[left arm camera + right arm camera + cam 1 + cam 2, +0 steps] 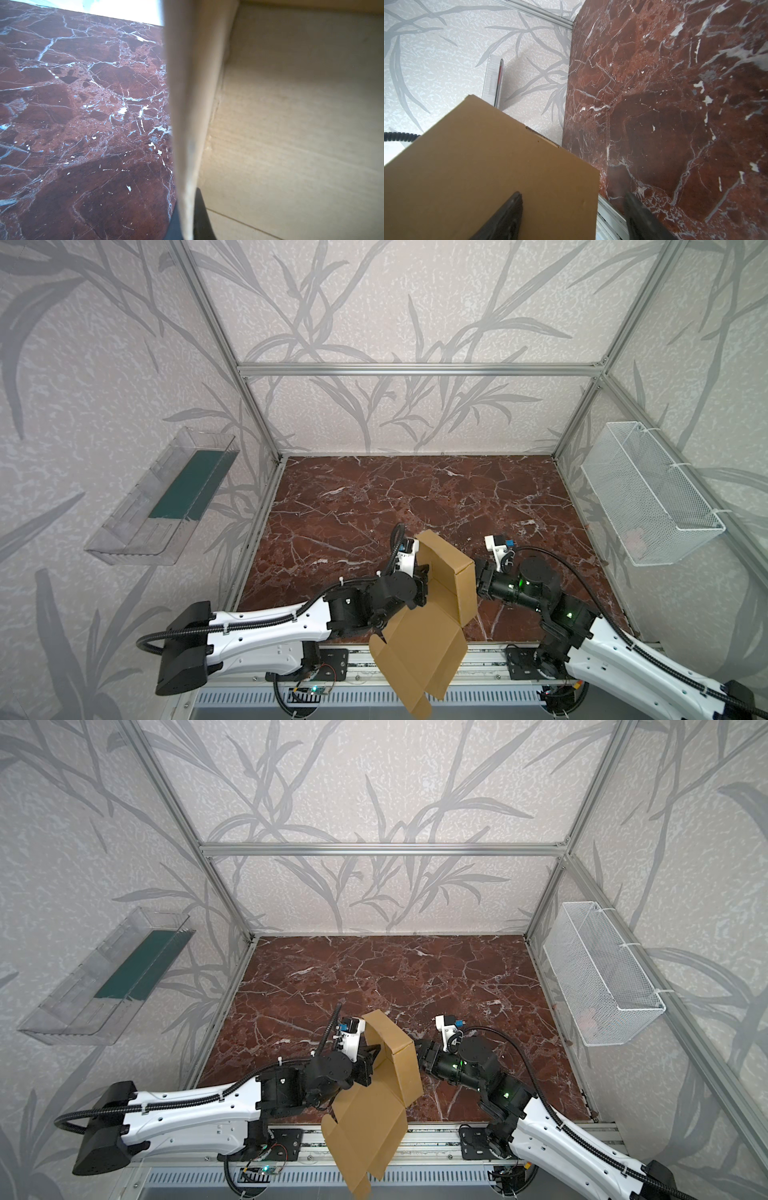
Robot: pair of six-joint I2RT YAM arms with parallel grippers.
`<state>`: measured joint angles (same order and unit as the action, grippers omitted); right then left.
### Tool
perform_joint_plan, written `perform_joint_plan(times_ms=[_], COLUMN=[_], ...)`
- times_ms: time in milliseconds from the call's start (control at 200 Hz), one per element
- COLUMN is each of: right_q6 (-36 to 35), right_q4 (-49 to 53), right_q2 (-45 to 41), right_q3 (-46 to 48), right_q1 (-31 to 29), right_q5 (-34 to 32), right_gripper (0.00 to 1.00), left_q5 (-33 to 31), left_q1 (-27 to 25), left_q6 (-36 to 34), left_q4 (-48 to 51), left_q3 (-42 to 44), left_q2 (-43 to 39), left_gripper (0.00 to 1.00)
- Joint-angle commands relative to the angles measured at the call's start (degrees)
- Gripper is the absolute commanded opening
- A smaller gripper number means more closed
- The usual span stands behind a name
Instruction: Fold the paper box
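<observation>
The paper box is a tan cardboard sheet, partly folded, held tilted above the table's front edge; its lower flaps hang past the front rail. My left gripper is shut on one upright side wall; in the left wrist view that wall runs edge-on between the pinching fingers, with the box's inner face beside it. My right gripper is open at the outer face of the opposite wall. One finger lies over the cardboard, the other over the table.
The red marble table stretches behind the box. A clear plastic tray hangs on the left wall and a white wire basket on the right wall. An aluminium rail runs along the front edge.
</observation>
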<state>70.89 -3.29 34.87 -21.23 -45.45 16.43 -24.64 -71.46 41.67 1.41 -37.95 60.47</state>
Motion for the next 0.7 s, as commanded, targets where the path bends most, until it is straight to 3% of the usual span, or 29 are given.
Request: perform_joint_plan(times_ms=[0,175,500,695], right_q6=[0.3,-1.1,-1.8,-2.5], right_q4=[-3.4,1.5,-0.8,2.1], right_q2=[-0.8,-2.4,-0.5,-2.2], right_q3=[0.4,-1.2,-2.2,-2.0], right_q1=[-1.2,-1.2,-6.8,-7.0], right_q5=[1.6,-0.2,-2.9,-5.4], right_gripper=[0.75,0.76,0.75,0.75], left_q5=[-4.5,-4.8,-5.1,-5.6], left_q1=[0.6,0.7,0.7,0.7], left_q6=[2.9,3.4,3.8,4.5], left_q4=[-1.4,-1.8,-1.8,-0.7], left_q3=[1.3,2.1,1.8,1.8], left_q2=[-1.1,-1.9,-1.5,-1.7], left_gripper=[0.00,0.00,0.00,0.00])
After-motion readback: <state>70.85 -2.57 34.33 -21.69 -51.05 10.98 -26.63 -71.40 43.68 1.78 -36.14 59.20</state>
